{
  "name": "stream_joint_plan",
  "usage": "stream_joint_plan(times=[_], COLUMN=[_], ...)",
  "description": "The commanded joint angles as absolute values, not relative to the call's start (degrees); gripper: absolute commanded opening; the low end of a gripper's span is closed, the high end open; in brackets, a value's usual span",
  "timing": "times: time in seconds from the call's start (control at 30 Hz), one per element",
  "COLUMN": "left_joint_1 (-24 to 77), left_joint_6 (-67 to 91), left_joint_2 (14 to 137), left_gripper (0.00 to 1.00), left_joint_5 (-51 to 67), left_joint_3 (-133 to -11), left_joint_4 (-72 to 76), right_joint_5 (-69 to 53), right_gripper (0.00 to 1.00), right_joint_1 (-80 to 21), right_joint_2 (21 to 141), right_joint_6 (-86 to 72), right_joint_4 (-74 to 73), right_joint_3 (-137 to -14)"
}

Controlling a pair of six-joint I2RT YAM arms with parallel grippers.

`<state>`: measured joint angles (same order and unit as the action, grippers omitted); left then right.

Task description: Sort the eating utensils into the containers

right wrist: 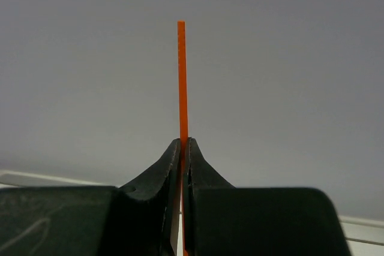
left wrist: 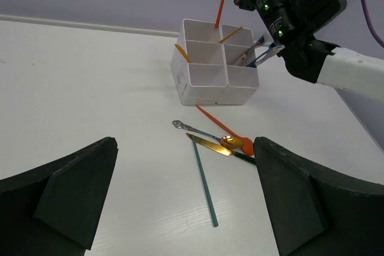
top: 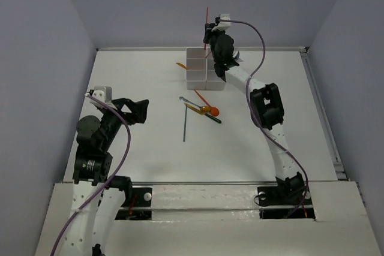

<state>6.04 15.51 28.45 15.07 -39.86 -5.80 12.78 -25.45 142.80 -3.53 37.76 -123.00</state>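
The white containers (top: 204,74) stand at the back of the table. My right gripper (top: 210,33) hovers over them, shut on an upright orange stick (right wrist: 182,76) whose lower end dips into the far left compartment (left wrist: 201,30). Other orange sticks (left wrist: 231,34) and blue and silver forks (left wrist: 259,52) lean in the compartments. On the table lie a teal stick (left wrist: 205,181), a gold knife (left wrist: 209,144) with a dark green handle, a gold-bowled spoon (left wrist: 231,142) and an orange spoon (left wrist: 246,145). My left gripper (top: 141,110) is open and empty, well to their left.
Grey walls enclose the white table (top: 138,76) on three sides. My right arm (top: 267,109) arches over the table's right half. An orange stick (top: 180,64) pokes out of the containers' left side.
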Motion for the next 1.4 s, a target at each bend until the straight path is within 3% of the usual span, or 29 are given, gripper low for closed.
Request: stream_joint_plan(times=[0.0, 0.23, 0.27, 0.33, 0.37, 0.43, 0.53, 0.9, 1.03, 1.37], left_joint_1=[5.36, 4.31, 4.31, 4.31, 4.31, 4.31, 3.78, 3.78, 3.78, 3.78], left_joint_6=[15.12, 15.21, 15.21, 15.38, 15.29, 15.29, 15.29, 15.38, 15.56, 15.73], left_joint_2=[28.74, 29.09, 29.09, 28.92, 28.83, 28.65, 28.39, 26.98, 26.81, 25.49], left_gripper=[0.99, 0.99, 0.99, 0.99, 0.99, 0.99, 0.99, 0.99, 0.99, 0.99], left_joint_5=[16.43, 16.79, 16.87, 16.88, 16.88, 16.88, 16.79, 15.56, 15.64, 16.70], left_joint_3=[-39.90, -39.81, -39.81, -39.81, -39.81, -39.73, -39.73, -39.64, -39.55, -39.46], left_joint_4=[-2.55, -2.37, -2.37, -2.29, -2.29, -2.11, -2.11, -2.55, -2.64, -2.46], right_joint_5=[9.76, 8.97, 8.70, 7.65, 6.86, 6.07, 4.66, 4.65, 7.37, 12.92], right_gripper=[0.00, 0.02, 0.15, 0.32, 0.49, 0.61, 0.67, 0.75, 0.77, 0.60], right_joint_1=[-26.37, -26.37, -26.37, -26.37, -26.37, -26.37, -26.37, -28.99, -32.60, -44.29], right_joint_2=[144.40, 145.02, 144.85, 143.97, 143.44, 142.21, 137.74, 114.54, 106.45, 100.02], right_joint_6=[-4.57, -4.75, -4.83, -5.01, -5.10, -5.10, -4.83, -4.75, -5.53, -19.94], right_joint_4=[41.31, 41.31, 41.31, 41.22, 41.05, 40.35, 38.33, 32.18, 17.55, -11.94], right_joint_3=[-122.79, -121.47, -121.20, -120.76, -120.15, -119.80, -118.14, -96.61, -93.69, -80.87])
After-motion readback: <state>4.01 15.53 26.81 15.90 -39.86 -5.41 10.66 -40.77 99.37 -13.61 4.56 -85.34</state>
